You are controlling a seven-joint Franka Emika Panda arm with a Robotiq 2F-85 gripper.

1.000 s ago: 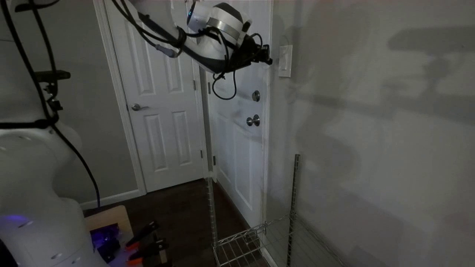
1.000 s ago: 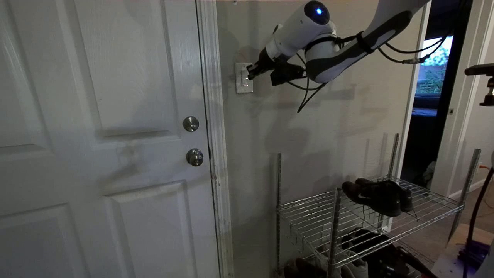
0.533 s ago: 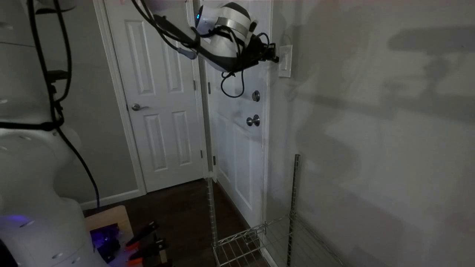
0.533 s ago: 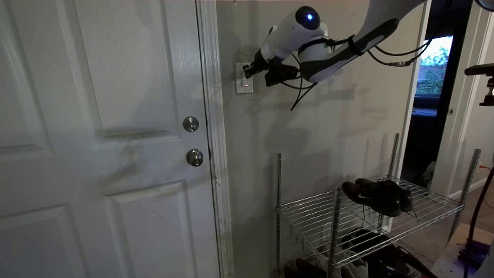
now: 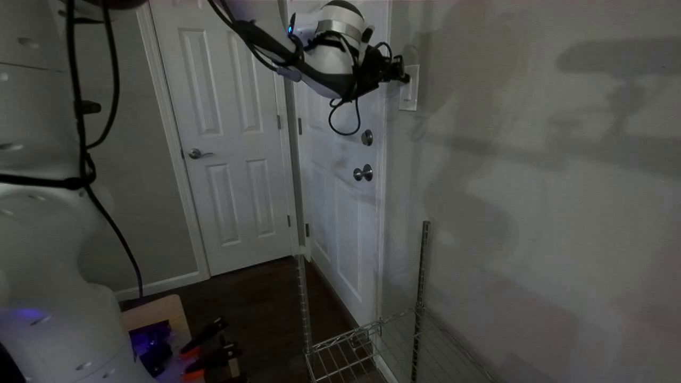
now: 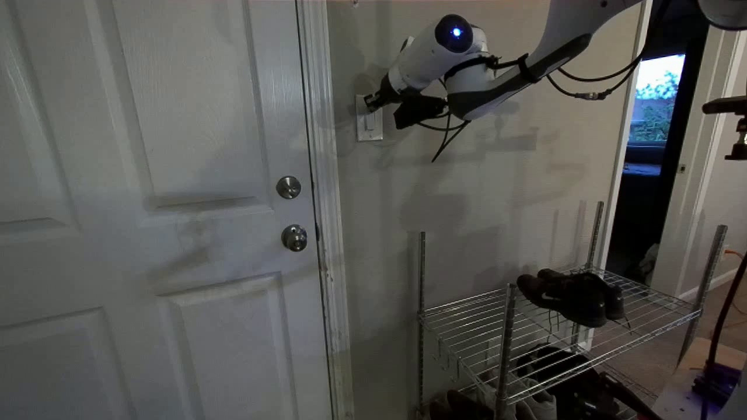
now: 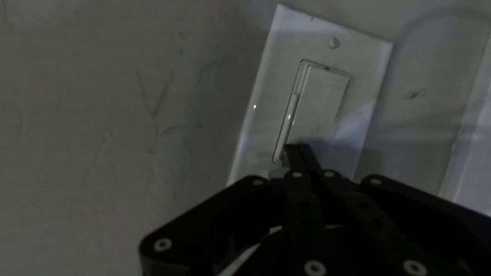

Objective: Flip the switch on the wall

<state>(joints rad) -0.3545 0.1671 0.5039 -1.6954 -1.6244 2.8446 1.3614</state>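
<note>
The switch is a white upright plate with a wide flat rocker and a thin slider beside it. It shows in both exterior views point(image 5: 408, 98) point(image 6: 369, 127) and fills the middle of the wrist view point(image 7: 318, 99). It is fixed to the pale grey wall point(image 5: 532, 223). My gripper point(image 7: 302, 147) is shut and empty, its black fingertips together. In the wrist view they cover the near end of the rocker. In both exterior views the gripper point(image 5: 407, 78) point(image 6: 367, 105) is at the upper half of the plate. Whether the tips touch the switch cannot be told.
A white panelled door with a deadbolt point(image 6: 288, 187) and a knob point(image 6: 294, 238) is beside the switch, with door trim point(image 6: 327, 204) between. A wire rack point(image 6: 467, 318) with dark shoes point(image 6: 575, 296) stands below along the wall. Cables point(image 6: 446, 140) hang from the arm.
My gripper has moved toward the switch and slightly up, from just short of the plate to its upper half. The arm followed. The switch plate and rack have not moved.
</note>
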